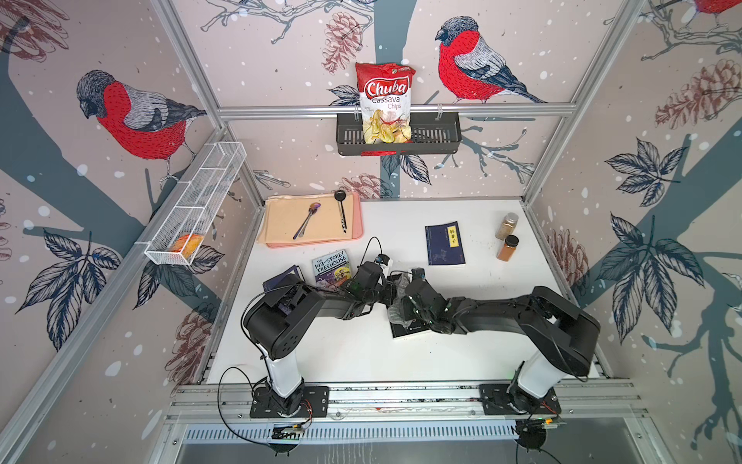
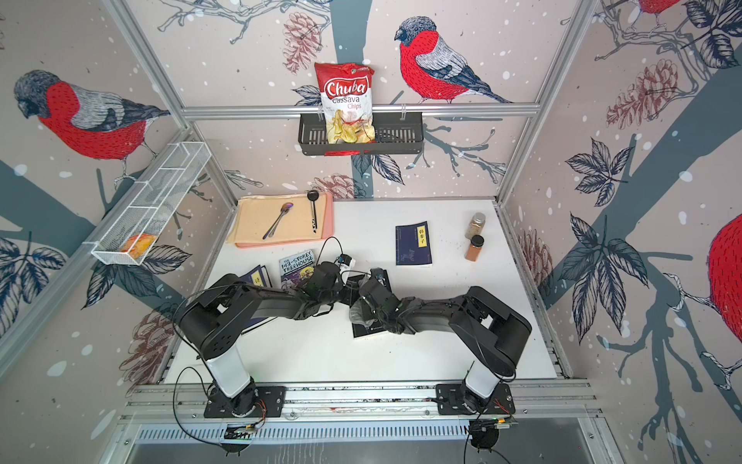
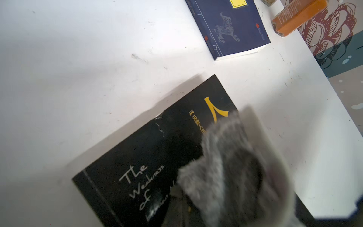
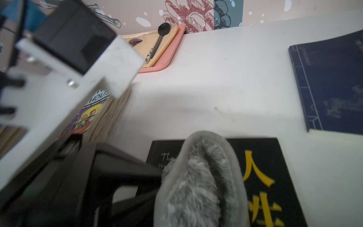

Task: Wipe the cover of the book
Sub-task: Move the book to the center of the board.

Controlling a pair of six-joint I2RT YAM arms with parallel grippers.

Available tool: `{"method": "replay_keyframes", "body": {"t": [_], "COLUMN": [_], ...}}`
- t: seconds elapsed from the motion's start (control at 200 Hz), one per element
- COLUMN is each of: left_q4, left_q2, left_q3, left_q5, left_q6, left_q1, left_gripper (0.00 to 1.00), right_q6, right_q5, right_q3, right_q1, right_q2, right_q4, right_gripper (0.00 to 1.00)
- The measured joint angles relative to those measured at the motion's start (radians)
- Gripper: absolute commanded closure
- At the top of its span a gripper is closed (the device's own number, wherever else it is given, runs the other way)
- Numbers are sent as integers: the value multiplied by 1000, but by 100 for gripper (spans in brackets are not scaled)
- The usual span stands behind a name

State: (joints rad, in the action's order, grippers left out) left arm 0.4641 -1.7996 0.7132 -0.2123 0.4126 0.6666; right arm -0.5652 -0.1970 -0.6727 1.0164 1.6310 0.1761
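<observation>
A black book (image 3: 145, 155) with grey and yellow lettering lies flat at the middle of the white table, largely under both arms in both top views (image 1: 409, 332) (image 2: 367, 332). My right gripper (image 1: 403, 305) is shut on a grey fluffy cloth (image 4: 200, 180), which hides its fingers. The cloth (image 3: 225, 167) rests on the book's cover (image 4: 265, 176). My left gripper (image 1: 386, 292) is shut and sits low at the book's left side, right beside the cloth. In the left wrist view its fingers are only a dark blur.
A dark blue book (image 1: 445, 244) and two spice jars (image 1: 506, 225) (image 1: 508, 248) stand at the back right. The Treehouse book (image 1: 331, 267) and another blue book (image 1: 281, 281) lie by the left arm. A pink tray (image 1: 355, 225) with spoons sits at the back left.
</observation>
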Motion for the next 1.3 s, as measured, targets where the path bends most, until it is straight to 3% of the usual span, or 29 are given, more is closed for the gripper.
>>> {"method": "replay_keyframes", "body": {"t": [0.225,0.38,0.575,0.725,1.036,1.156,1.301], "left_q4": [0,6,0,-45,-81,-72,-52], "left_q2": [-5,3,38,52,48,53,72], "left_q3": [1,-7,-33,-23,-5,-19,-51], "left_q5": [-2,-2,11,22,22,22,33], "left_q6": [0,2,7,6,-2,-1,2], "left_q1": [0,0,0,0,-1,-1,-2], "left_gripper": [100,100,100,100,100,100,100], "right_q6": [-93,-68,21,45,-64,-69,-35], "right_q5": [8,103,150,127,70,80,145], "right_q3": [151,105,-71,-65,163,157,74], "right_q1": [43,-73,-204,-174,5,-12,-107], "right_q2": [-112,-76,85,91,-142,-130,-21], "right_q4": [61,82,80,93,62,58,116], "right_gripper": [100,100,100,100,98,99,100]}}
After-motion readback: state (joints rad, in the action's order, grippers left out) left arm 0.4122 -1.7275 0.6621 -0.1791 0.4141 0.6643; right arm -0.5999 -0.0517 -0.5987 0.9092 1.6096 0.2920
